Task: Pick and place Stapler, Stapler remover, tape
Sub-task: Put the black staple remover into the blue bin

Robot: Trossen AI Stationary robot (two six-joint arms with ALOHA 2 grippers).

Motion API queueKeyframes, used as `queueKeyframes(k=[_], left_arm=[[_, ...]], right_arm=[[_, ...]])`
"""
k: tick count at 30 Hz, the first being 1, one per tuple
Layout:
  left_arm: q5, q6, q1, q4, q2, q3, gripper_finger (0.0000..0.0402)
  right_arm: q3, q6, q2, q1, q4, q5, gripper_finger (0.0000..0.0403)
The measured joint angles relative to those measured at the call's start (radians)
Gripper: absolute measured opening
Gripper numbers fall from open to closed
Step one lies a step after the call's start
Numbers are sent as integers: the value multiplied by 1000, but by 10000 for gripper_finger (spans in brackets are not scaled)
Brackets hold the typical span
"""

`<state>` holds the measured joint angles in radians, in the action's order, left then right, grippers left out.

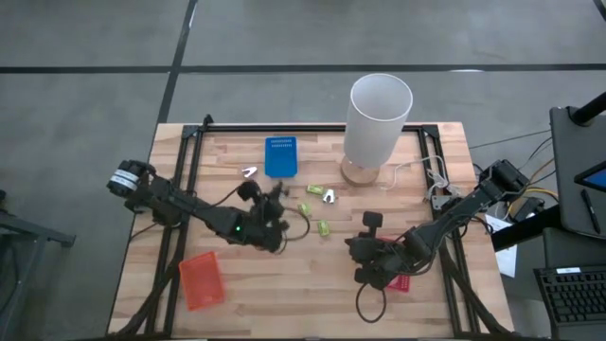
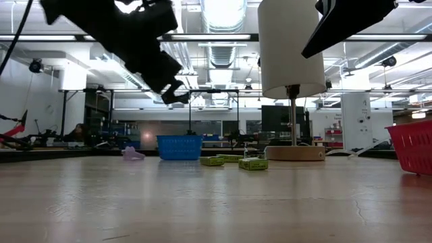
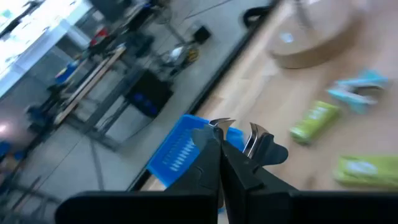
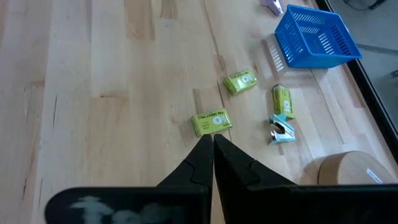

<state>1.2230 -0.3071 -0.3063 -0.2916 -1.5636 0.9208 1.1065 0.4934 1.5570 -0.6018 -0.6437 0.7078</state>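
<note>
Both tools, left [image 3: 235,138] and right [image 4: 210,144], closed, the left on a staple remover, the right empty.

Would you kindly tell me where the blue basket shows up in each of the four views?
High view: blue basket at the table's far edge, left of the lamp.
Low view: blue basket centre-left, far back.
Left wrist view: behind the pincer tips.
Right wrist view: upper right corner.
Shared landmark: the lamp's round wooden base.

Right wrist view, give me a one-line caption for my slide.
Shut right gripper above the wooden table, facing three green boxes, a light-blue staple remover and a blue basket.
</note>
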Motion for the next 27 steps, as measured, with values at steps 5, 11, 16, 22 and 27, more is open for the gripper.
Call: queueKeyframes(k=[5, 11, 16, 22, 27], left_arm=[[-110, 9, 148, 4, 14, 9, 2], [-390, 36, 392, 42, 16, 18, 7], [-581, 44, 568, 64, 16, 18, 4], [-849, 42, 721, 92, 15, 18, 15], [-916, 42, 750, 94, 10, 17, 33]], right_arm=[[0, 0, 0, 0, 0, 0, 8], [0, 0, 0, 0, 0, 0, 8], [0, 0, 0, 0, 0, 0, 8], [-1, -4, 0, 0, 1, 0, 8], [-2, -4, 0, 0, 3, 0, 8]])
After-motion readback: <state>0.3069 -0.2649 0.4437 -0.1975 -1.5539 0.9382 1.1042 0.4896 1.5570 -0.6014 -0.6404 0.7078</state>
